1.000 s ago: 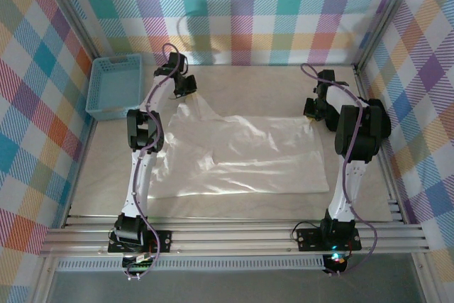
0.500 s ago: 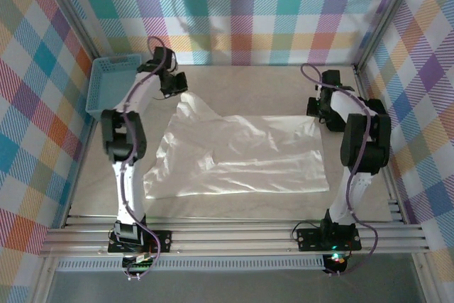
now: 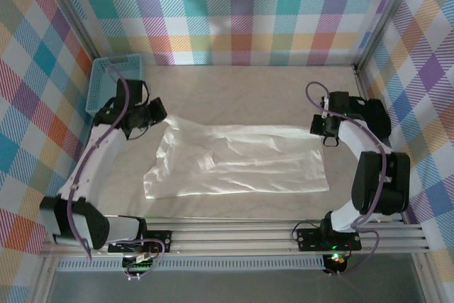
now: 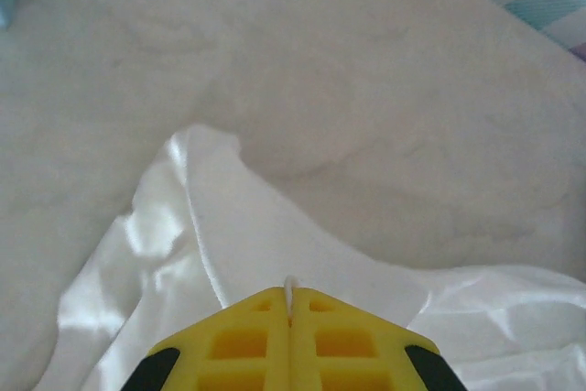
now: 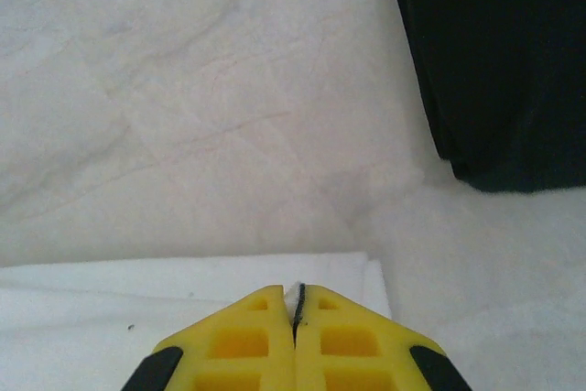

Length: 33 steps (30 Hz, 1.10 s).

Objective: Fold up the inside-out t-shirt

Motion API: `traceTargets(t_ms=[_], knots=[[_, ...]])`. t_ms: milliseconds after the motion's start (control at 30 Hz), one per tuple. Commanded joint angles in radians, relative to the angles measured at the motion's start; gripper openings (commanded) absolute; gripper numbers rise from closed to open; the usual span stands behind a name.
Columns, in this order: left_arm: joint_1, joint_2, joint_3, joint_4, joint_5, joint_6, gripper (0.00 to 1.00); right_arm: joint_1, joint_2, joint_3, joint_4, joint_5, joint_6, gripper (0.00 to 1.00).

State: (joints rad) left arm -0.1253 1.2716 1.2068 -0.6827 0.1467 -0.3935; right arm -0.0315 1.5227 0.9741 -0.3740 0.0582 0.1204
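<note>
**White T-Shirt Pinched at Both Ends Beside the Blue Basket**

The white, thin, soft cotton short-sleeved t-shirt lies spread and wrinkled on the pale marbled table. It starts just to the right of the blue slotted plastic basket and stretches away from it across the table, a little nearer the arm bases than the basket is.

The left gripper sits at the shirt's end closest to the basket, just off the basket's right side. In the left wrist view its yellow fingers are pressed together on a thin sliver of white cloth, and the fabric there rises in a glossy ridge towards them.

The right gripper is at the shirt's end farthest from the basket. In the right wrist view its yellow fingers pinch the edge of a flat, layered white corner.

Farther still from the basket, beyond that corner and apart from it, a black folded cloth garment lies on the table.
</note>
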Motion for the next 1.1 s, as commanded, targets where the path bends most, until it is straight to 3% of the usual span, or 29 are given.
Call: traceTargets(t_ms=[0,433,600,700,767,833,933,1067], knots=[[0.010,-0.094,-0.081,-0.075,-0.013,-0.008,0.00,0.002,-0.079,-0.052,0.032,-0.017,0.037,0.06],[0.010,-0.226,-0.230,-0.198,0.050,-0.017,0.00,0.002,-0.228,-0.199,-0.058,-0.024,0.090,0.06],[0.009,-0.269,-0.355,-0.202,0.094,-0.056,0.00,0.002,-0.216,-0.230,-0.069,0.037,0.127,0.10],[0.008,-0.312,-0.416,-0.202,0.116,-0.085,0.00,0.001,-0.209,-0.225,-0.066,0.061,0.133,0.17],[0.008,-0.333,-0.446,-0.189,0.152,-0.106,0.00,0.007,-0.210,-0.196,-0.084,0.058,0.145,0.30],[0.007,-0.343,-0.458,-0.181,0.169,-0.120,0.00,0.057,-0.234,-0.175,-0.092,0.084,0.122,0.43],[0.006,-0.346,-0.451,-0.190,0.168,-0.118,0.00,0.224,-0.309,-0.189,-0.037,0.085,0.030,0.56],[0.005,-0.342,-0.423,-0.198,0.154,-0.108,0.00,0.538,-0.345,-0.252,0.173,-0.029,-0.091,0.63]])
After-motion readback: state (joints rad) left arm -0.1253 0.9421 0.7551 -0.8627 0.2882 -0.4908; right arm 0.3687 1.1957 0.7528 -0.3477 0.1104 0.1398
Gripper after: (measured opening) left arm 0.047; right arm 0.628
